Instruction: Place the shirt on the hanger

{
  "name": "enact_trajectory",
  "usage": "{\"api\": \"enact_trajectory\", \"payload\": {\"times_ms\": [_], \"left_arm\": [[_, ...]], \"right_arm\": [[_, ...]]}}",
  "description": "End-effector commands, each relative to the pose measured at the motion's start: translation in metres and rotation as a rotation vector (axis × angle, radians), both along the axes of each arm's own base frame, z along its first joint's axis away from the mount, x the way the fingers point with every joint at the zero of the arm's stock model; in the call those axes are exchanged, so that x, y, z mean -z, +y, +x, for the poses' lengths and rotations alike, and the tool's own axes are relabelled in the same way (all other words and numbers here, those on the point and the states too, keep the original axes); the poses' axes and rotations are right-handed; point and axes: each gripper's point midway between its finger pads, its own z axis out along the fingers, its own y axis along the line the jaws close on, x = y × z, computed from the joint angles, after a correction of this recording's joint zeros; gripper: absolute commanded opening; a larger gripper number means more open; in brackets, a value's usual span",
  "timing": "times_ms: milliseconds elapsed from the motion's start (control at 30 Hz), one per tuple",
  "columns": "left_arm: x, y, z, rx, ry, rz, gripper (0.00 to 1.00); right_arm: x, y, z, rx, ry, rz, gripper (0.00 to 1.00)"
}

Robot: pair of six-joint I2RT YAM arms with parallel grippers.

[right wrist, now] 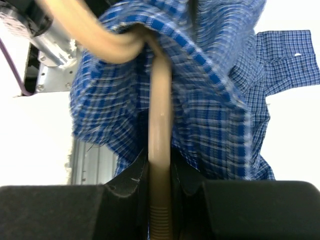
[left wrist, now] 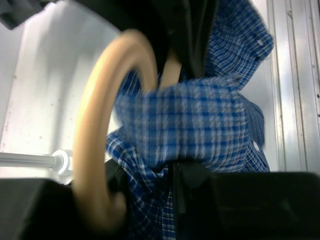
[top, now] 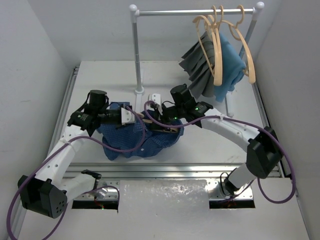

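White walls (top: 30, 60) flank white table (top: 210, 145) — shirt (top: 135, 142) bunched over hanger (right wrist: 160, 150) mid-table.

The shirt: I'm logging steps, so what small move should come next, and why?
Probably the left gripper, pinching the shirt, should draw the cloth down along the hanger. The right gripper clamps the hanger's arm, which is bare near its fingers, while the fabric is bunched over the upper bend.

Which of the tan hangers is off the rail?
The hanger clamped in the right gripper, tucked inside the shirt; the other hangers hang on the rail.
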Motion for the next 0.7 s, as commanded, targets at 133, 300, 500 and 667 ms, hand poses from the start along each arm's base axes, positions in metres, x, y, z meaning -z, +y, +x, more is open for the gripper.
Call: {"api": "enact_trajectory", "payload": {"times_ms": [133, 300, 500, 667], "left_arm": [[-0.027, 0.01, 0.02, -0.046, -0.103, -0.032, 0.37], [-0.039, 0.045, 0.046, -0.189, -0.117, -0.109, 0.55], [-0.073, 0.052, 0.061, -0.328, -0.1, -0.223, 0.87], [-0.099, 0.05, 0.061, -0.414, 0.008, -0.352, 0.85]], "right_arm": [[-0.044, -0.056, 0.012, 0.15, -0.034, 0.079, 0.0], [-0.05, -0.081, 0.017, 0.238, -0.058, 0.051, 0.0], [-0.079, -0.087, 0.043, 0.405, -0.056, 0.051, 0.0], [-0.14, -0.09, 0.075, 0.6, -0.04, 0.103, 0.0]]}}
